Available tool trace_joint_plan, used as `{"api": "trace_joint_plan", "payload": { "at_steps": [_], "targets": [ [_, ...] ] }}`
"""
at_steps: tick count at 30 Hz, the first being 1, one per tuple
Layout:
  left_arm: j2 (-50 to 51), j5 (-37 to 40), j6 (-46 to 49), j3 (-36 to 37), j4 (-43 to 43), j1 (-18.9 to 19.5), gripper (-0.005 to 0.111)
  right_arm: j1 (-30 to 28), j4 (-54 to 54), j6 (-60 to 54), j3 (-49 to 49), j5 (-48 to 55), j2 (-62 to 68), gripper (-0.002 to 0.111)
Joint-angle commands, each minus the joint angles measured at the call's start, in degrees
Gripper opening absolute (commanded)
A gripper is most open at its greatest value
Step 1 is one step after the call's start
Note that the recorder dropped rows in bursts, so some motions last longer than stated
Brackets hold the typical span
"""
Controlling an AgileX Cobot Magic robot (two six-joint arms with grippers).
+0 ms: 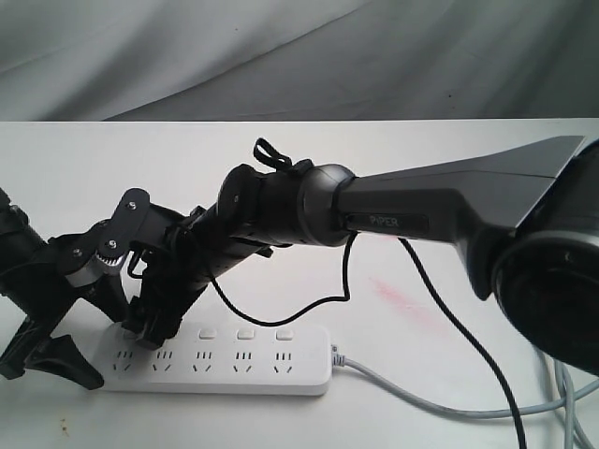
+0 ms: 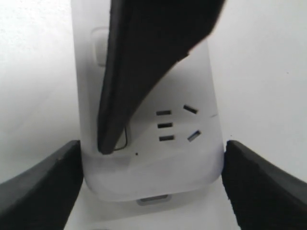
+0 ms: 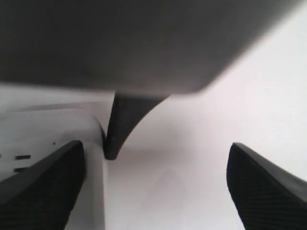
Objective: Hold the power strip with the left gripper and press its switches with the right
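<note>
The white power strip (image 1: 225, 369) lies flat near the table's front edge, its grey cord (image 1: 421, 402) trailing right. My left gripper (image 1: 103, 346) is shut on its left end. In the left wrist view both black fingers (image 2: 41, 189) press the sides of the power strip (image 2: 192, 163). My right gripper (image 1: 154, 313) reaches across from the right and stands open. One of its fingers (image 2: 139, 72) comes down with its tip on the end switch (image 2: 123, 140). Three other switches (image 1: 245, 333) show uncovered. In the right wrist view the right gripper (image 3: 156, 191) has the power strip's end and bare table between its fingers.
The thick dark-grey PIPER arm (image 1: 440, 201) crosses above the table from the right, with a thin black cable (image 1: 318, 299) hanging from it. A faint pink stain (image 1: 402, 297) marks the white table (image 1: 449, 150). Grey cloth (image 1: 281, 56) hangs behind.
</note>
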Motion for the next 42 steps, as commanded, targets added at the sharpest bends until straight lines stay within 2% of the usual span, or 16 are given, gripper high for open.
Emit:
{"api": "trace_joint_plan", "payload": {
  "at_steps": [1,5,8,12,21,42],
  "targets": [
    [0.1,0.2,0.3,0.2,0.2,-0.2,0.042,-1.6,0.2,-0.4,0.9,0.4,-1.7,0.075],
    [0.1,0.2,0.3,0.2,0.2,-0.2,0.042,-4.0,4.6,-5.1,0.9,3.4,-5.6,0.075],
    [0.1,0.2,0.3,0.2,0.2,-0.2,0.042,-6.2,8.5,-10.0,0.9,9.7,-7.9,0.075],
    [0.1,0.2,0.3,0.2,0.2,-0.2,0.042,-7.8,10.0,-11.4,1.1,14.3,-8.3,0.075],
    [0.1,0.2,0.3,0.2,0.2,-0.2,0.042,-7.7,13.5,-17.4,7.8,9.9,-8.2,0.075],
    [0.1,0.2,0.3,0.2,0.2,-0.2,0.042,-5.6,16.1,-19.6,8.2,6.6,-5.4,0.075]
  ]
}}
